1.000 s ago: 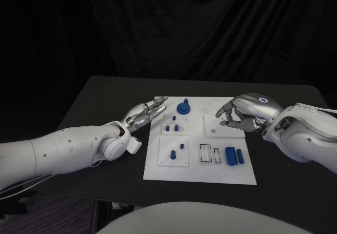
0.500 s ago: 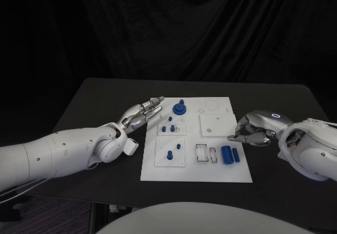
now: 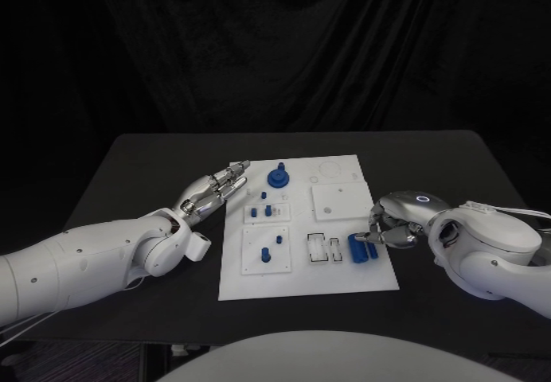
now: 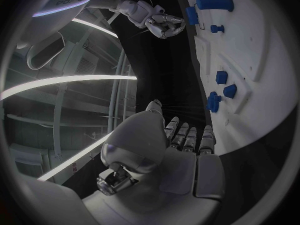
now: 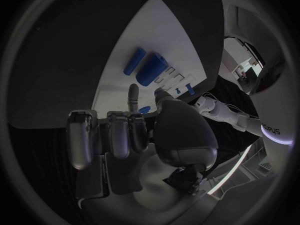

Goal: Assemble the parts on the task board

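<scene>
The right hand (image 3: 396, 225) hangs well above the table at the right edge of the task board (image 3: 308, 278), fingers curled in, their tips still clear of the two blue cylinders (image 3: 363, 249) lying near that edge. It pinches neither of them yet. The left hand (image 3: 212, 187) hovers off the board's left edge with its fingers straight and close together, holding nothing.

The risk, as I judge it, sits with those cylinders: they lie side by side (round things, free to roll), so a fingertip landing between them or brushing the outer one could push it off the board's edge, and a shallow pinch could let one slip on the lift.

From above you get the whole layout: the wide, flat blue gear (image 3: 278, 175) at the far end, small pegs (image 3: 267, 211) standing in their plates, a blue part (image 3: 263, 255) in the near plate. The right wrist view instead looks along the fingers (image 5: 133, 96) toward the cylinders (image 5: 150, 68) and shows one finger pointing out at them while the others fold.
</scene>
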